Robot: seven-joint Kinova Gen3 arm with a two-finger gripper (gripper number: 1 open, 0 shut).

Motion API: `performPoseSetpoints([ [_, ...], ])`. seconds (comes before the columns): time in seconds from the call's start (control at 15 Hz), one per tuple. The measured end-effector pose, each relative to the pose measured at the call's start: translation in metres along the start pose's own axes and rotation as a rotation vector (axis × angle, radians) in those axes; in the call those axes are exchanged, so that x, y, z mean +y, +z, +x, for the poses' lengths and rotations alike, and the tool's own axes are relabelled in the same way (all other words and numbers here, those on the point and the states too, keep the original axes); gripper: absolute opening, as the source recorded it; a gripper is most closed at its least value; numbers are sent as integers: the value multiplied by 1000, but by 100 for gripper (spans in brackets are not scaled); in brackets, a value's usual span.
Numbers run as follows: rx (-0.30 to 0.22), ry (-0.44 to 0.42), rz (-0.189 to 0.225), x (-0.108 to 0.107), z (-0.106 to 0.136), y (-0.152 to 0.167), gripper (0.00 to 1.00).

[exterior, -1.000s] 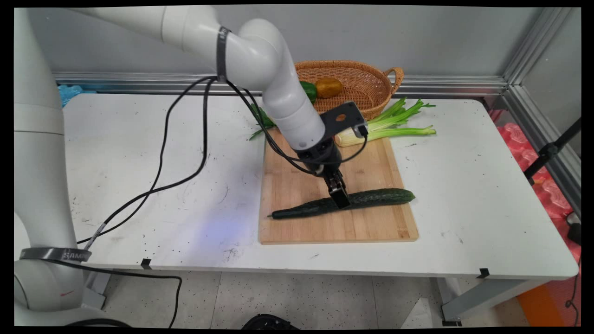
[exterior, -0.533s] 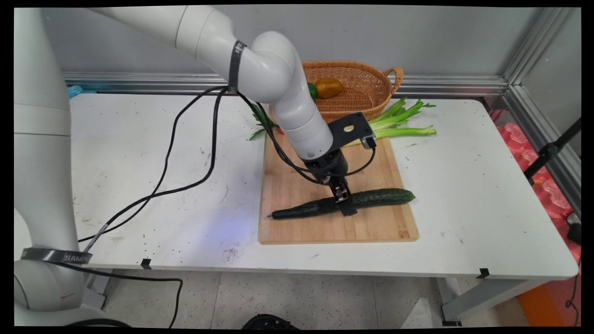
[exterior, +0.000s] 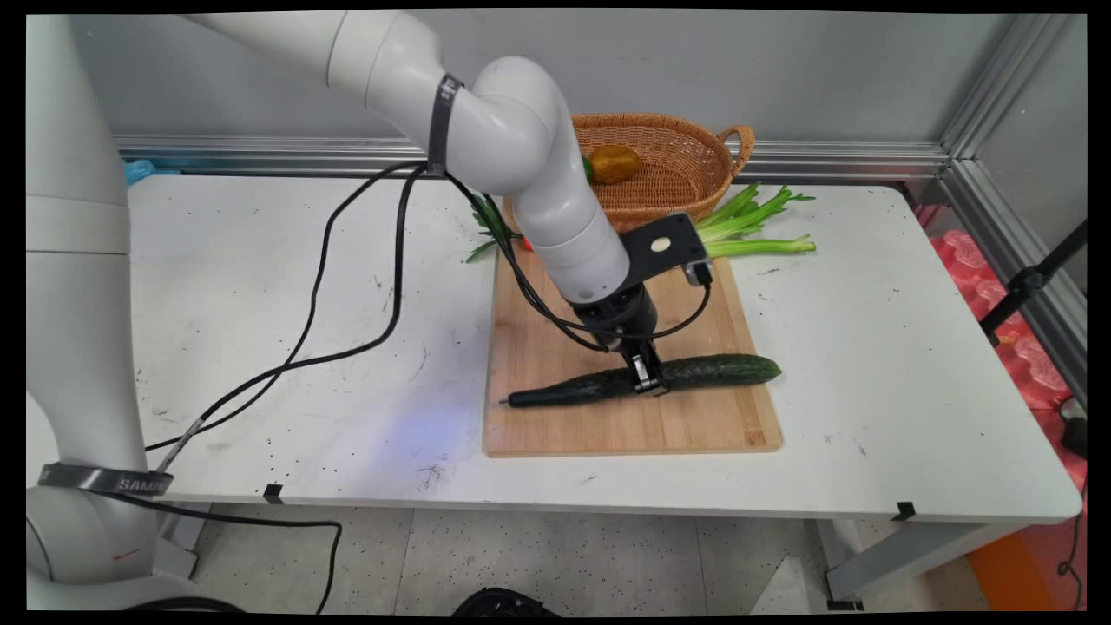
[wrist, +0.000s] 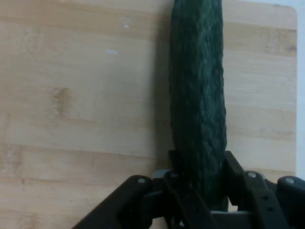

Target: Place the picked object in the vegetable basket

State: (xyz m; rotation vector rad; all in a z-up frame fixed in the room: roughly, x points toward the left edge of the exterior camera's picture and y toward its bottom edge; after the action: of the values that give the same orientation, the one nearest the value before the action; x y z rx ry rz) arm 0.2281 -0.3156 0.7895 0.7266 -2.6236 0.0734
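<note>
**A:** Start nearest you. What do you have on the white surface (exterior: 260, 347)?

**B:** You have a pale rectangular bamboo cutting board (exterior: 608, 425) lying flat near the front edge. Across it, lengthwise, lies a long dark green cucumber with a bumpy skin (exterior: 720, 369), stalk end pointing to the picture's left.

**A:** And the black two-finger gripper (exterior: 647, 379)?

**B:** It reaches down at about the cucumber's middle. In the hand view you see the cucumber (wrist: 198, 95) running up from between the fingers (wrist: 234, 168), one on each side and pressed against its skin, so you can read the gripper (wrist: 200, 191) as clamped on the cucumber. Taking it mid-length would, I judge, keep a long vegetable from tipping to one end.

**A:** Is it off the board?

**B:** You cannot tell. Both ends look low on the wood, and no clear gap shows beneath them.

**A:** Further back?

**B:** Beyond the board's far edge you see green celery stalks (exterior: 755, 234) lying on the surface with their leafy ends toward the right. Behind them, close to the wall, stands a woven oval wicker basket with a handle (exterior: 686, 165), and a yellow-orange fruit or vegetable (exterior: 614, 163) sits inside. What it is exactly you cannot make out.

**A:** Anything hidden?

**B:** The arm covers the basket's left part and the board's far left corner. A sliver of green shows in the basket beside the arm, and some green leaves (exterior: 486, 230) poke out by the corner. You cannot identify either.
</note>
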Motion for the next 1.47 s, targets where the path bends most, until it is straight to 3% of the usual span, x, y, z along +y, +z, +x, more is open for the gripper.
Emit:
performPoseSetpoints([
  [0.33,-2,39,41,-12,16,-48,0],
  [0.67,17,-34,123,-42,30,-110,0],
  [0.93,46,-133,223,-84,32,-148,0],
  [1.2,72,-196,311,-127,32,-167,0],
  [1.47,87,-210,360,-169,37,-168,0],
])
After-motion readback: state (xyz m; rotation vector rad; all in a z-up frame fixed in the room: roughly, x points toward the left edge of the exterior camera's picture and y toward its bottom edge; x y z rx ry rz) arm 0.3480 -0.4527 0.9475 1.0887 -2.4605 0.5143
